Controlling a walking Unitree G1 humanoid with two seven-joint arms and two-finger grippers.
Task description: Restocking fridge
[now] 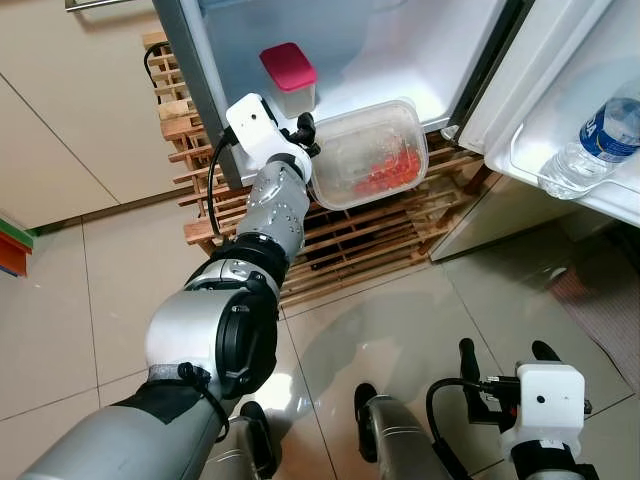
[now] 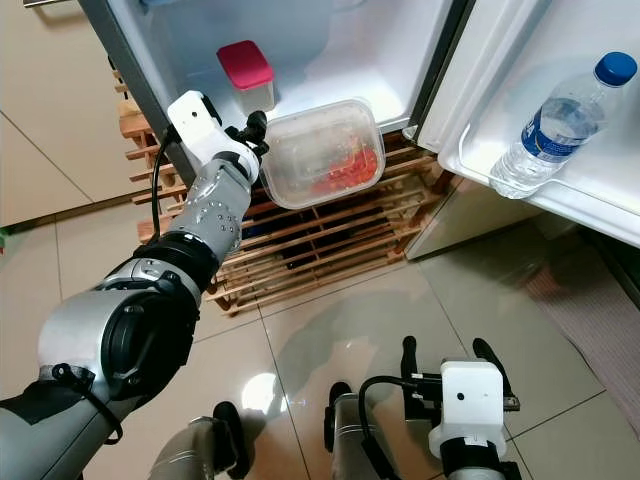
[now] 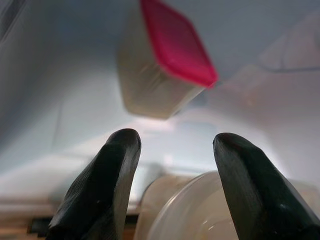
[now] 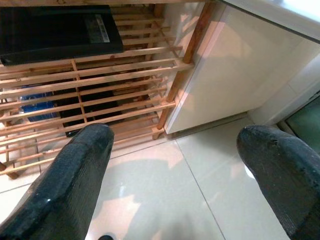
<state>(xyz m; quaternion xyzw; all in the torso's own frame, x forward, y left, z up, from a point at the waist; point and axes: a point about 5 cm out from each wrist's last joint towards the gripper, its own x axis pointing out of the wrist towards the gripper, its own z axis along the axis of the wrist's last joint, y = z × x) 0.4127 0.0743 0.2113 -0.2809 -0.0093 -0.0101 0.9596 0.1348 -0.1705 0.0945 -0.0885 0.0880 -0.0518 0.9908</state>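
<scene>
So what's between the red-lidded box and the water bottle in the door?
In the left eye view, the clear tub of red food sits between the red-lidded box and the water bottle, beyond it the fridge's edge and door shelf.

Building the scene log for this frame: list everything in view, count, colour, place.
Clear container: 1, red food inside, fridge shelf edge, at left gripper.
Small container: 1, pale with red lid, deeper on the fridge shelf.
Water bottle: 1, clear, blue cap, standing in door shelf.
Fridge: 1, white, door open.
Wooden rack: 1, slatted, under fridge.
Floor: beige tiles.
Left gripper: open, at the clear container's rim.
Right gripper: open, low, over floor.
</scene>
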